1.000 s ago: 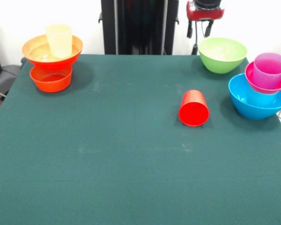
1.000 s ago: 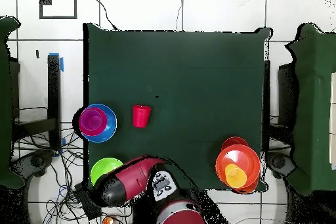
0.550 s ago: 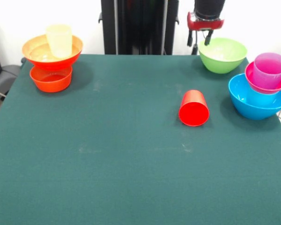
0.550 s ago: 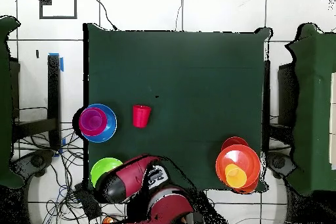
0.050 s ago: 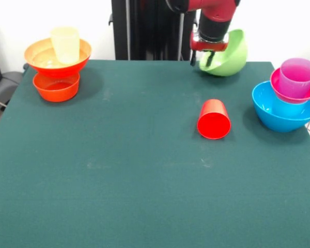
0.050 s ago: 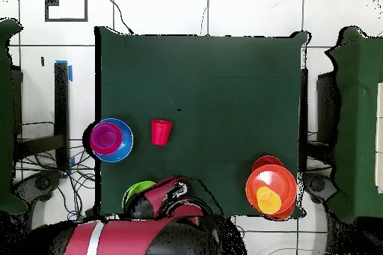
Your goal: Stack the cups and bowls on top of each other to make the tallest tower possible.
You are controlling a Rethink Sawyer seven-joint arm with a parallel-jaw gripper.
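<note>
My gripper (image 5: 203,58) is open at the rim of a lime green bowl (image 5: 228,51), which rests tilted at the table's far edge. In the overhead view the arm covers most of that bowl (image 6: 138,190). A red cup (image 5: 214,120) (image 6: 161,131) lies on its side near the middle right, its mouth toward the camera. At the right, a blue bowl (image 5: 284,116) holds a magenta bowl (image 5: 279,85) with a purple cup (image 5: 298,76) in it. At the far left, a yellow cup (image 5: 65,44) stands in a wide orange bowl (image 5: 44,61) on a small orange bowl (image 5: 56,88).
The green table (image 5: 119,170) ends close to the blue bowl on the right. The robot's black pedestal (image 5: 154,28) rises behind the far edge. Cables and tiled floor (image 6: 247,9) surround the table in the overhead view.
The gripper came down onto the lime green bowl's rim. The bowl has tipped up and shifted left with the gripper. Nothing else moved.
</note>
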